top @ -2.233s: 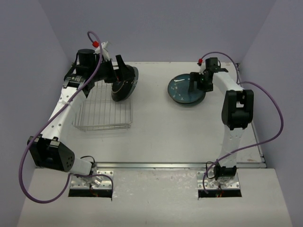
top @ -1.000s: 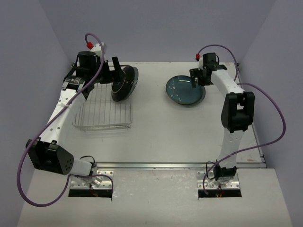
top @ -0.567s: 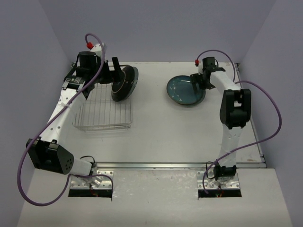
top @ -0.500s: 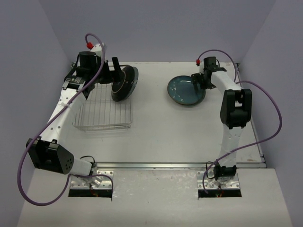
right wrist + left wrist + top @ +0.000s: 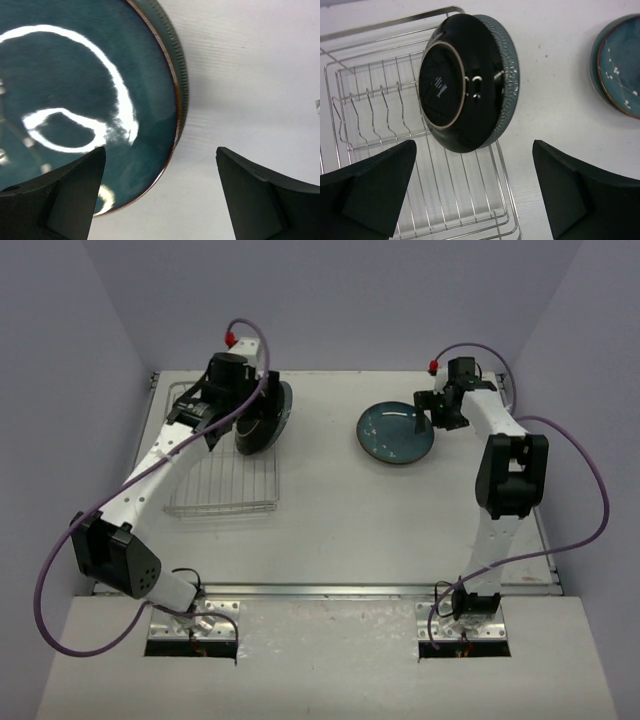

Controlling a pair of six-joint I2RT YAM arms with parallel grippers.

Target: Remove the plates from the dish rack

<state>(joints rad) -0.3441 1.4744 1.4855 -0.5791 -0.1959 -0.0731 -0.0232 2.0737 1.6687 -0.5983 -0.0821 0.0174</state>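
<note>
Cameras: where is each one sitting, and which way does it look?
Top external: high behind the robot, looking down on the table; left arm and right arm show, plus the dish rack, a dark plate standing in it and a teal plate lying flat.
Left wrist: on the left wrist, looking down at the dark plate; the left hand's open fingers show.
Right wrist: on the right wrist, close above the teal plate; the right hand's open fingers show.
Shared: top and left wrist both show rack and both plates.
</note>
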